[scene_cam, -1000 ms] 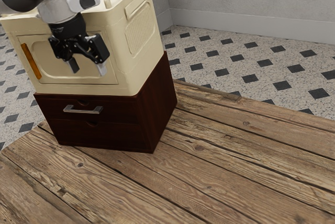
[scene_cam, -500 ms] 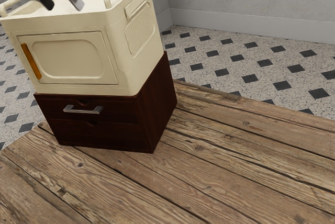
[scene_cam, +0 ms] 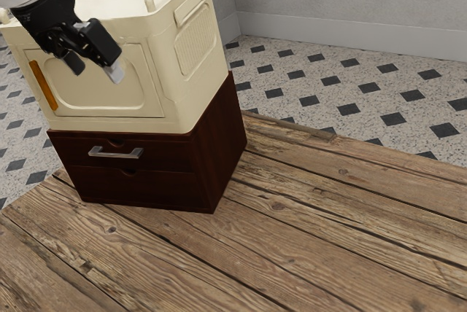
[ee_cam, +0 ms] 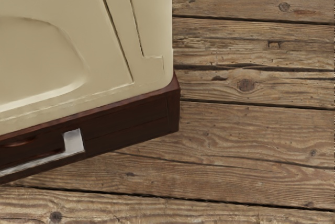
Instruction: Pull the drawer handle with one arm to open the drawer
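Note:
My gripper (scene_cam: pixel 95 73) hangs in front of the cream box's door in the exterior view, above the drawer handle, its two fingers apart with nothing between them. The silver bar handle (scene_cam: pixel 115 153) is on the upper drawer (scene_cam: pixel 164 153) of the dark red-brown cabinet. That drawer sits flush with the cabinet front. In the wrist view the handle (ee_cam: pixel 74 141) runs along the cabinet front (ee_cam: pixel 125 124), with clear distance between it and my hand.
A cream box (scene_cam: pixel 157 42) with an orange door handle (scene_cam: pixel 43 85) and top rails stands on the cabinet. The wooden table (scene_cam: pixel 292 232) extends in front of the cabinet and toward the exterior view's right.
From in front of the box my gripper rose to its top edge, then came back down in front of its door, now tilted. The drawer and box have not moved.

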Tool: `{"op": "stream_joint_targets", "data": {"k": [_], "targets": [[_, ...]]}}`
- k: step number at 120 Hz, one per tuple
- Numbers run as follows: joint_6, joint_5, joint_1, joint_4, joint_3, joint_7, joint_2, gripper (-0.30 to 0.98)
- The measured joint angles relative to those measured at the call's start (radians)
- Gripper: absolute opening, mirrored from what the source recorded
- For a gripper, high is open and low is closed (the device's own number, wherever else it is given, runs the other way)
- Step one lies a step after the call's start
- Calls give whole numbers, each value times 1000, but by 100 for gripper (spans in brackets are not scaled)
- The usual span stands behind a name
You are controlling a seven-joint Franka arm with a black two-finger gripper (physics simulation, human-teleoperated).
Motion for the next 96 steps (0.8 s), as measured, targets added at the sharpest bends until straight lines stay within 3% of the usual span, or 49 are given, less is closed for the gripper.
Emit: {"op": "stream_joint_targets", "data": {"k": [17, 31, 43, 65, 96], "targets": [[113, -2, 9, -391, -82, -2, -263, 69], [138, -26, -43, -639, -61, 3, -384, 68], [167, -11, -34, -685, -6, 170, -395, 68], [202, 100, 25, -699, 7, 552, -378, 69], [377, 127, 28, -787, 11, 909, -353, 69]]}}
